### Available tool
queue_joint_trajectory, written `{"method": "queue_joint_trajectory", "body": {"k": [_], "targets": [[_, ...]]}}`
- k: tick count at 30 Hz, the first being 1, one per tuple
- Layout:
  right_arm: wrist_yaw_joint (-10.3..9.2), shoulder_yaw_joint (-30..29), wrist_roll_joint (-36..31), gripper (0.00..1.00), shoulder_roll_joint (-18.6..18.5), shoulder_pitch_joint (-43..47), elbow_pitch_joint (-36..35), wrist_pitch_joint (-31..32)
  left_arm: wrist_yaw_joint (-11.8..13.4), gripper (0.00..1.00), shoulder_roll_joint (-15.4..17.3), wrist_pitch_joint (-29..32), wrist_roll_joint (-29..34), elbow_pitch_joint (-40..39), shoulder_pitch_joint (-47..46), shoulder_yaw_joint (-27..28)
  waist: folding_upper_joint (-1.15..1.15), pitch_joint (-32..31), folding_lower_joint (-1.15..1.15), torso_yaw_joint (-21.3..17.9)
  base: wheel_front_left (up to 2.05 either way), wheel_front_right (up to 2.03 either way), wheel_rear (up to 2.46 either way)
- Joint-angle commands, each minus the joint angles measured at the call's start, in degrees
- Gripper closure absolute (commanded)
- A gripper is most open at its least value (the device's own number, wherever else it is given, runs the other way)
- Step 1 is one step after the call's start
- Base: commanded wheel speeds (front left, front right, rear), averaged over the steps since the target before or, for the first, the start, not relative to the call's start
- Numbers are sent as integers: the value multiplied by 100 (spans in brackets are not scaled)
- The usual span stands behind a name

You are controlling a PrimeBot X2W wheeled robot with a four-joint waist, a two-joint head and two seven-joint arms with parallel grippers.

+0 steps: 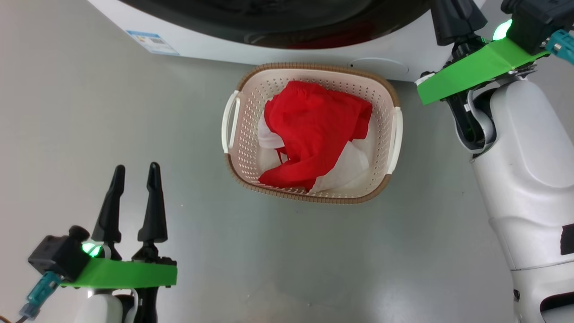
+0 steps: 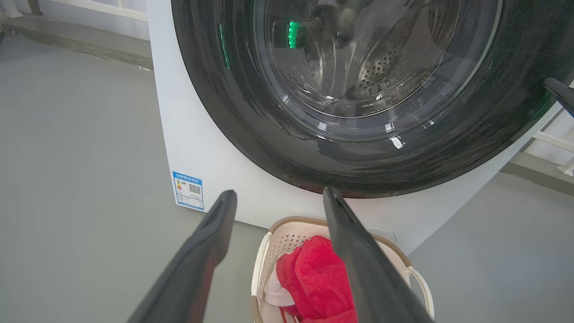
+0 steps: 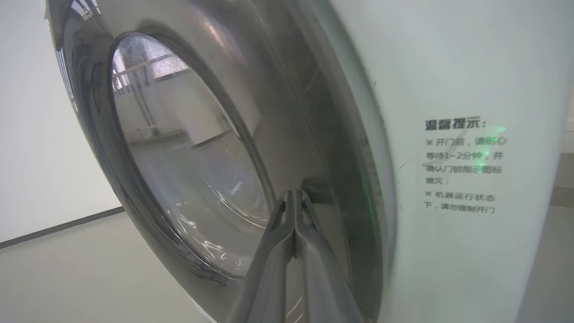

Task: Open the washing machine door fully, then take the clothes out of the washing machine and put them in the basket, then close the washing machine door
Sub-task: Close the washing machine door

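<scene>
Head view, basket: The basket (image 1: 314,197) stands on the floor (image 1: 134,112) just in front of the washing machine (image 1: 215,47), with the red and white clothes (image 1: 318,130) heaped inside it.
Head view, left pincer: The left pincer (image 1: 136,167) hangs released and empty, well apart from the washing machine and off to the basket's left.
Left wrist view, door: The door (image 2: 251,116) lies across the washing machine's front, the steel drum (image 2: 381,76) visible through its glass. A blue label (image 2: 188,190) sits low on the washing machine's face.
Right wrist view, right pincer: The right pincer (image 3: 293,194) is clenched on nothing, its tips laid against the door's black rim, near the edge beside the printed notice (image 3: 462,166) on the washing machine.
Stage: Unloading looks finished; shutting the door appears to be the step in hand. Whether the latch has caught cannot be told.
Handling: The door is likely stiff, fairly heavy and slippery on its glossy rim. It is best pushed on the rim at the edge by the notice, not on the bulging glass (image 3: 179,157). The clothes look soft and light.
</scene>
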Motion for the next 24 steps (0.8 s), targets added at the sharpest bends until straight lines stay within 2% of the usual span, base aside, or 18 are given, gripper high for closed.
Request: {"method": "queue_joint_trajectory", "body": {"k": [1, 9, 10, 11, 12, 13, 14, 15, 24], "targets": [[-16, 96, 39, 100, 152, -6, -147, -26, -17, 0, 116, -46, 52, -100, -58, 204, 0, -60, 0, -25, 0, 0, 0], [-16, 392, 121, 100, 180, 525, -128, -26, -17, 0, 126, -46, 129, -8, 62, 261, 0, -322, 0, -147, 0, 0, 0], [-16, 401, 139, 93, 171, 607, -134, -26, -17, 0, 136, -46, 138, 10, 76, 267, 0, -365, 0, -165, 0, 0, 0], [-16, 408, 156, 82, 156, 692, -140, -26, -17, 0, 154, -46, 148, 30, 95, 266, 0, -414, 0, -185, 0, 0, 0], [-16, 402, 170, 62, 143, 784, -152, -26, -17, 0, 175, -46, 155, 50, 118, 269, 0, -467, 0, -208, 0, 0, 0], [-16, 394, 181, 40, 136, 881, -175, -26, -17, 0, 197, -46, 160, 70, 143, 278, 0, -523, 0, -233, 0, 0, 0], [-16, 392, 181, 5, 124, 990, -193, -26, -17, 0, 225, -46, 172, 92, 172, 283, 0, -583, 0, -262, 0, 0, 0], [-16, 383, 183, 0, 115, 1101, -212, -26, -17, 0, 253, -46, 185, 107, 201, 288, 0, -642, 0, -293, 0, 0, 0], [-16, 162, 184, 0, 81, 2238, -350, -26, -17, 0, 468, -46, 294, 241, 480, 357, 0, -1235, 0, -680, 0, 0, 0]]}}
